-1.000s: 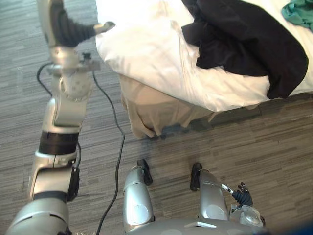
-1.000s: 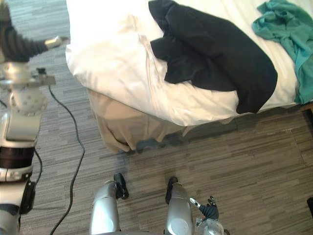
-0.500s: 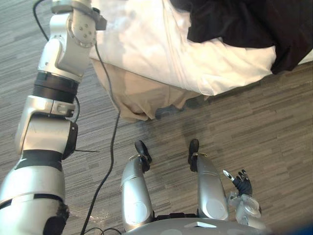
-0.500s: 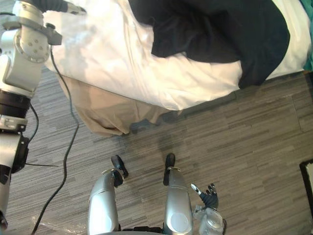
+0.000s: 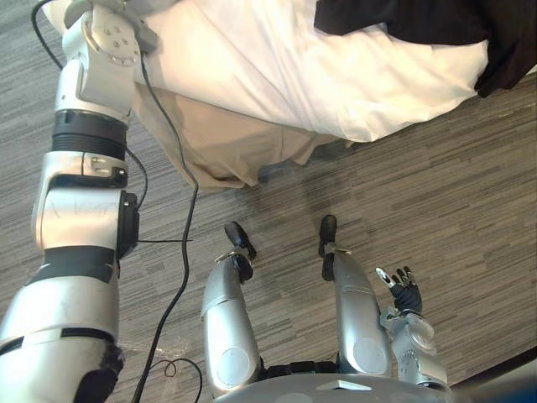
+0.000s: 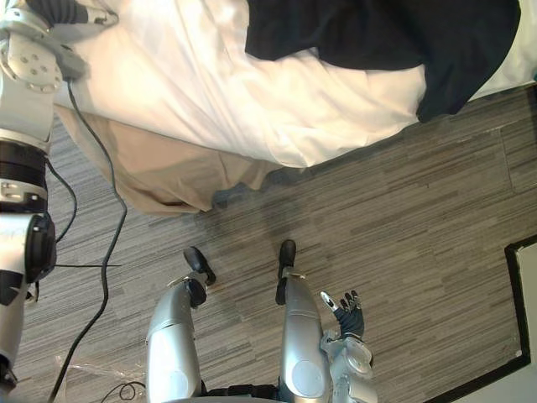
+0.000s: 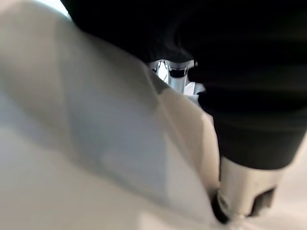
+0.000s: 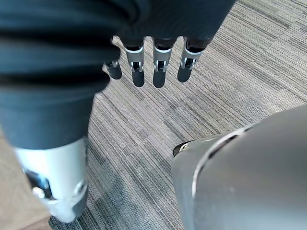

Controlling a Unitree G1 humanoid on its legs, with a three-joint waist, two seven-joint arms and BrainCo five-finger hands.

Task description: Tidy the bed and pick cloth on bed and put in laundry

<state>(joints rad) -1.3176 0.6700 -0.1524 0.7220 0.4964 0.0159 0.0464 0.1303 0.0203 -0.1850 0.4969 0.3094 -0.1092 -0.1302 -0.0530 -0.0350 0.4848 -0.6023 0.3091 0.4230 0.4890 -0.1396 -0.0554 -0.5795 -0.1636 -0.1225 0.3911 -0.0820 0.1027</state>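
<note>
1. The left hand (image 6: 84, 13) is up at the corner of the bed (image 6: 522, 60), right against the white blanket (image 5: 277, 59). The blanket is in the way, so I cannot tell if the hand is open or holding it.
2. The right hand (image 5: 407, 295) hangs low over the floor (image 5: 436, 185). Its fingers are straight and a little spread. It holds nothing.
3. The black cloth (image 6: 394, 34) lies on top of the white blanket, near the bed's edge. It is well apart from both hands.
4. A tan sheet (image 5: 226, 147) hangs down at the bed corner, under the white blanket.
5. I think the step now is tidying the bed, with the left hand at the blanket's corner. Picking up the cloth is not yet begun.
6. Next, I think the blanket corner needs pulling flat. Then a hand must reach over to the black cloth, grab a good bunch so it does not slip, and carry it to the laundry.
</note>
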